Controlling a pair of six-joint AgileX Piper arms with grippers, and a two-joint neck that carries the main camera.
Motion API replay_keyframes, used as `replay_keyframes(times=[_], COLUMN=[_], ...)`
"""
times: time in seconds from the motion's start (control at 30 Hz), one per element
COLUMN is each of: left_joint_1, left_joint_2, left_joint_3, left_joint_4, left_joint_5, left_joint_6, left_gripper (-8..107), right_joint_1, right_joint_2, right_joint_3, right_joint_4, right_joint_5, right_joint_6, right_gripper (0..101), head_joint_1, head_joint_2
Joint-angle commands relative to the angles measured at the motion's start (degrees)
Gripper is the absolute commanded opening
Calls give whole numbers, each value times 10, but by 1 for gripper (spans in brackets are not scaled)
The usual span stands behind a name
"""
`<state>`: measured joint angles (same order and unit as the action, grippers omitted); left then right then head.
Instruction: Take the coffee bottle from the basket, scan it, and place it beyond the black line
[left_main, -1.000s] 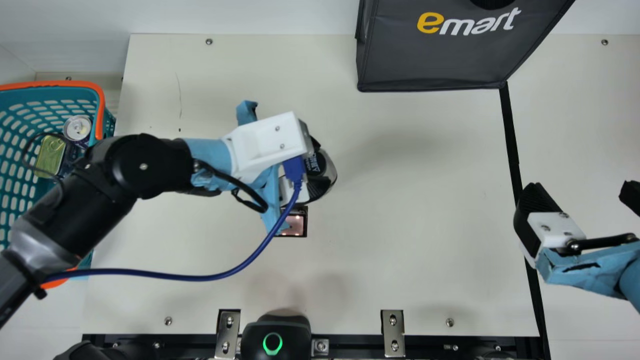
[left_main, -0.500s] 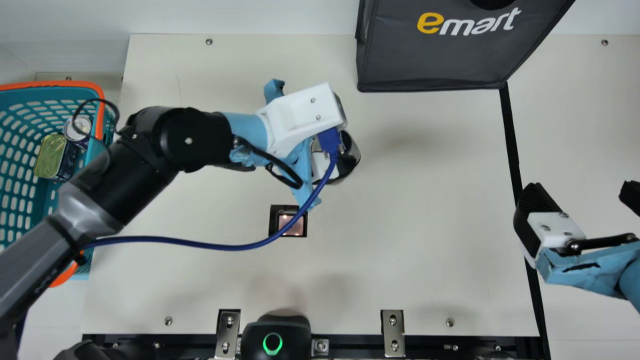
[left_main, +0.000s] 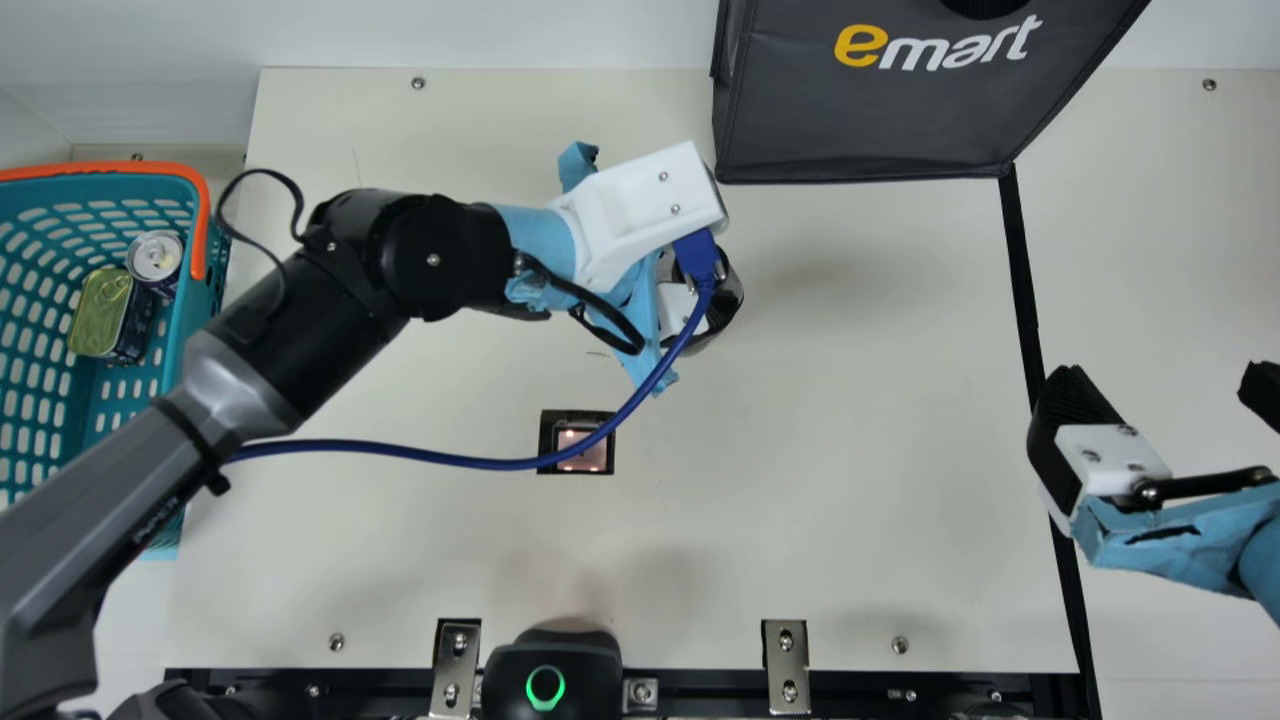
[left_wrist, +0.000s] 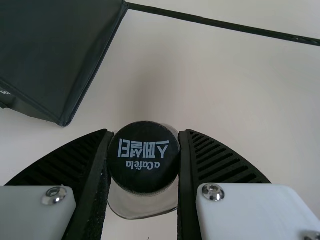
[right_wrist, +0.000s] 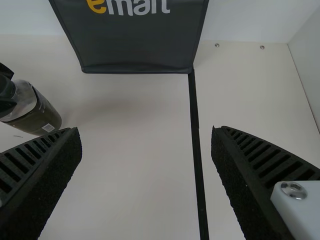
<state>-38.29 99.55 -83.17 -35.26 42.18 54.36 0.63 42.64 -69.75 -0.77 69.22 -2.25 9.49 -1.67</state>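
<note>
Over the table's middle, short of the black line (left_main: 1024, 280), my left gripper (left_main: 722, 292) hides most of the coffee bottle. In the left wrist view, my left gripper (left_wrist: 145, 137) is shut on the black cap of the coffee bottle (left_wrist: 144, 175). The right wrist view shows the brown body of the coffee bottle (right_wrist: 39, 114), somewhat tilted, below the left fingers. My right gripper (left_main: 1165, 388) stands open around the line's right side; its ribbed fingers are apart with nothing between them, as my right gripper (right_wrist: 145, 131) shows in its wrist view.
The teal basket (left_main: 208, 305) at the left holds a can (left_main: 155, 257) and a green-lidded tin (left_main: 100, 312). A dark bag (left_main: 880, 120) stands at the back. A scanner window (left_main: 583, 450) is set in the table; a black device with a green ring (left_main: 545, 650) sits at the front edge.
My left arm has moved right and toward the back, away from the scanner window, carrying the bottle. The right arm has stayed still.
</note>
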Motion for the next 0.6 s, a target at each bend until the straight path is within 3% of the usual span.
replay_keyframes(times=[0.0, 0.57], left_joint_1=[-2, -24], left_joint_2=[3, 6], left_joint_3=[-2, 26], left_joint_4=[1, -4], left_joint_5=[-3, -66], left_joint_6=[-2, -7], left_gripper=[10, 10], right_joint_1=[0, 0], right_joint_2=[0, 0], right_joint_3=[0, 0], right_joint_4=[0, 0], right_joint_5=[0, 0], right_joint_6=[0, 0], right_gripper=[91, 91], head_joint_1=[-16, -16], head_joint_2=[1, 1])
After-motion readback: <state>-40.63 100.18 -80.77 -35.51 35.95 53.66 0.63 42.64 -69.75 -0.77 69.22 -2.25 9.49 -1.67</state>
